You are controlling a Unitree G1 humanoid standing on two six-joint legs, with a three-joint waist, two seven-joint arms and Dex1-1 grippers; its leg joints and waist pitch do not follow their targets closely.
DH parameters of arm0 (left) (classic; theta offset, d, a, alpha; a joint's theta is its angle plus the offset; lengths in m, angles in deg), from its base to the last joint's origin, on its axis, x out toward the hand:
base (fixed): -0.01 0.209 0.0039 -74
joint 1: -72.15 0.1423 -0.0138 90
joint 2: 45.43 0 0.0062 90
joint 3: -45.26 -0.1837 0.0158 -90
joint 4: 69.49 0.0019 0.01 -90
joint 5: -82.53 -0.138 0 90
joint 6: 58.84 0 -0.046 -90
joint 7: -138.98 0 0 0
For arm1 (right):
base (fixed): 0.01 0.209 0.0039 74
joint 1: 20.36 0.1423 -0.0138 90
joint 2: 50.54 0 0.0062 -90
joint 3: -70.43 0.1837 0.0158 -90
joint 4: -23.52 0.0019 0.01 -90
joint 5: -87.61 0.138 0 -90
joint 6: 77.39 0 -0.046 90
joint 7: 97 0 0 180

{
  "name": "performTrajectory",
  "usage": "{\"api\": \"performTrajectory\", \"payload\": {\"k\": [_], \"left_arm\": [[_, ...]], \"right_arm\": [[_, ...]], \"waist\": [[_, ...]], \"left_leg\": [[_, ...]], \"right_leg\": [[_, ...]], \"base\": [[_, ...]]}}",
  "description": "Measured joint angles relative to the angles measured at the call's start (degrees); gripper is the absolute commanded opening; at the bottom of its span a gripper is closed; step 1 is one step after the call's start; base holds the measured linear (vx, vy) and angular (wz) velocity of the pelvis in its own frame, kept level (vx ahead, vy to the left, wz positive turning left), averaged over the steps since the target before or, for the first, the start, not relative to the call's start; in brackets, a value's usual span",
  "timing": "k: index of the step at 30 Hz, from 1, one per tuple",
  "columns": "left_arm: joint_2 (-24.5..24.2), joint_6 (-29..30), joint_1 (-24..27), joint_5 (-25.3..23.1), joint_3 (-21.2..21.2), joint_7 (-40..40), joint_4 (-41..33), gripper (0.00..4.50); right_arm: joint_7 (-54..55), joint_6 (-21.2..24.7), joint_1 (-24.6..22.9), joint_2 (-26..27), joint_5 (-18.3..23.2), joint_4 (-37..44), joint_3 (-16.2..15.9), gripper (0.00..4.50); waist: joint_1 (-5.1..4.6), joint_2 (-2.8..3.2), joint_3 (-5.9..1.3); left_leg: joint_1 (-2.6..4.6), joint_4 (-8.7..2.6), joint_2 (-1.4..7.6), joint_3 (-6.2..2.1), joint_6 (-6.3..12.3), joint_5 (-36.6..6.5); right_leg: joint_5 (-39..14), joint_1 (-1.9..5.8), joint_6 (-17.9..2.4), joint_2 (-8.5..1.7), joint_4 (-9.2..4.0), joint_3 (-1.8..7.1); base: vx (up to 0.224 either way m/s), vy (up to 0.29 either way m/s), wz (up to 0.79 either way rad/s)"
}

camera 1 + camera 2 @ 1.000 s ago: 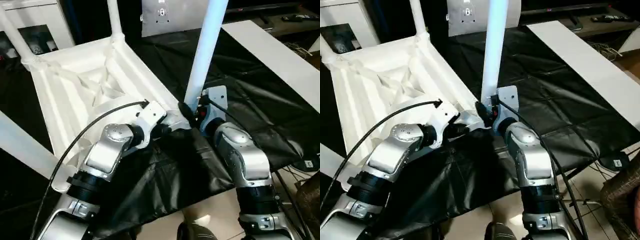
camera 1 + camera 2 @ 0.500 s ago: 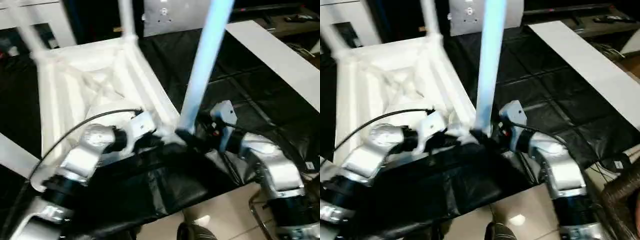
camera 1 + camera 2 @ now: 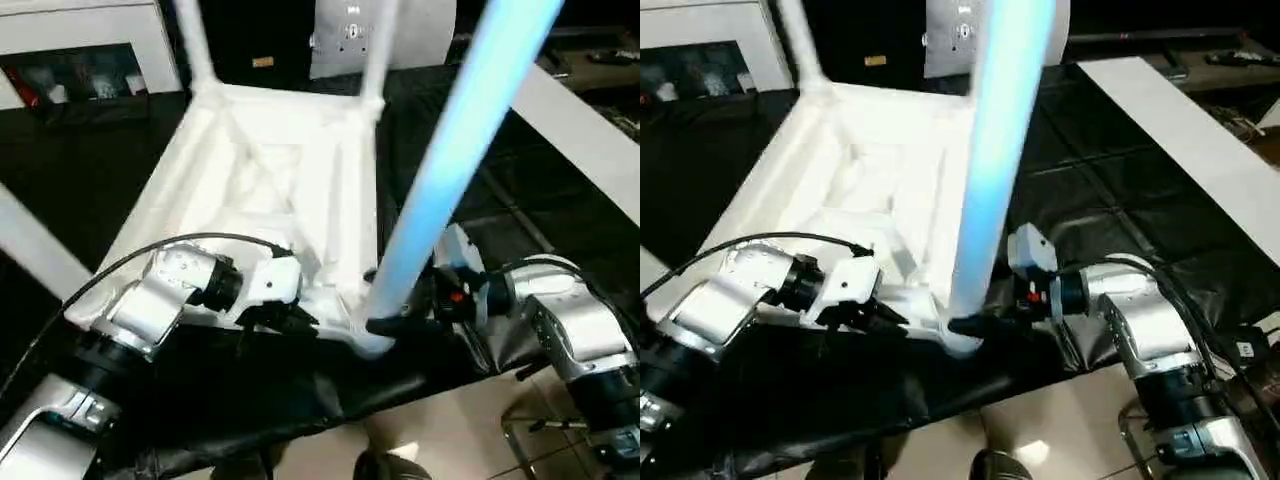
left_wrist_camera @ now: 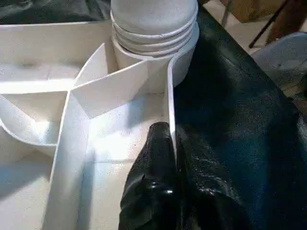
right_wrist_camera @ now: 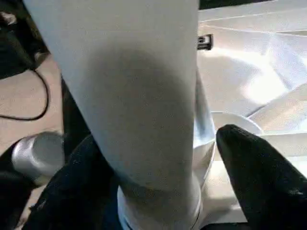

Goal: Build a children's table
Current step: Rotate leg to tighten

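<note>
Black left tool (image 4: 165,158) pinches table rim (image 4: 170,110).

Upper ends of the children's table (image 3: 270,170) legs beyond the head views' top edge.

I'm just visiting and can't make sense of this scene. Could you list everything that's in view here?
Table top: one, white, lying upside down on the black sheet, ribbed underside up.
Legs: four, white, standing up from the corner sockets; the near leg rises from the corner closest to the robot.
Black sheet: one, covering the work surface.
White board: one, lying on the robot's right.
Cabinet: one, white, at the back.
Left gripper: one, black fingers, shut on the table top's rim near that corner.
Right gripper: one, black fingers either side of the near leg's base.
Forearms: two, silver.
</note>
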Motion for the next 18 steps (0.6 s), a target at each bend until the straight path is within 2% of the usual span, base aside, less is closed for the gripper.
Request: {"api": "performTrajectory", "payload": {"k": [4, 5, 8, 9, 15, 16, 18], "left_arm": [[0.2, -0.4, -0.3, 0.0, 0.0, -0.5, 0.6, 0.0], [0.3, -0.5, -0.3, 0.0, 0.0, -0.6, 0.8, 0.0], [0.5, -1.6, -0.7, 0.0, 0.0, -0.9, 2.0, 0.0], [0.5, -1.8, -0.8, 0.0, 0.0, -0.9, 2.1, 0.0], [0.7, -2.3, -1.1, 0.1, -0.1, -1.2, 2.6, 0.0], [0.8, -2.1, -1.1, 0.1, -0.1, -1.2, 2.6, 0.0], [0.9, 0.5, -0.5, 0.9, 0.4, -0.8, 1.7, 0.0]], "right_arm": [[-1.9, -0.1, 0.4, 0.0, 0.5, -0.3, -0.6, 3.08], [-2.1, -0.1, 0.4, 0.0, 0.6, -0.3, -1.0, 2.83], [-3.2, -0.1, 0.4, 0.0, 0.9, -0.4, -1.6, 2.7], [-3.3, -0.1, 0.4, -0.1, 0.9, -0.4, -1.6, 2.44], [-3.7, 0.1, 0.7, -0.3, 1.0, -0.9, -1.7, 2.09], [-3.7, 0.3, 0.7, -0.3, 1.0, -0.8, -1.7, 2.07], [-2.0, 3.9, 0.1, -0.1, 1.9, 1.0, -1.3, 2.05]], "waist": [[0.08, -0.1, -0.01], [0.09, -0.1, -0.02], [0.14, -0.1, -0.02], [0.16, -0.1, -0.02], [0.39, -0.11, -0.02], [0.41, -0.11, -0.02], [0.44, -0.11, -0.02]], "left_leg": [[-0.01, 0.0, 0.0, 0.0, 0.0, 0.0], [-0.01, 0.0, 0.01, 0.0, 0.01, 0.0], [-0.01, 0.0, 0.01, 0.0, 0.01, 0.0], [-0.01, 0.02, 0.01, 0.0, 0.01, 0.0], [-0.02, 0.04, 0.01, 0.0, 0.02, 0.0], [-0.02, 0.04, 0.01, 0.0, 0.02, 0.0], [-0.02, 0.03, 0.01, 0.0, 0.02, 0.0]], "right_leg": [[0.0, 0.0, 0.0, 0.0, 0.0, -0.01], [0.0, 0.0, 0.0, 0.0, 0.0, -0.01], [0.0, 0.0, 0.0, 0.0, 0.02, -0.02], [0.0, 0.0, 0.0, 0.0, 0.05, -0.01], [0.0, 0.0, 0.0, 0.0, 0.06, -0.01], [0.0, 0.0, 0.0, 0.0, 0.06, -0.02], [0.0, 0.0, 0.0, 0.0, 0.06, -0.01]], "base": [[0.0, 0.0, 0.0], [0.0, 0.0, 0.0], [0.0, 0.0, 0.0], [0.0, 0.0, 0.0], [0.0, 0.0, 0.0], [0.0, 0.0, 0.0], [0.0, 0.0, 0.0]]}}
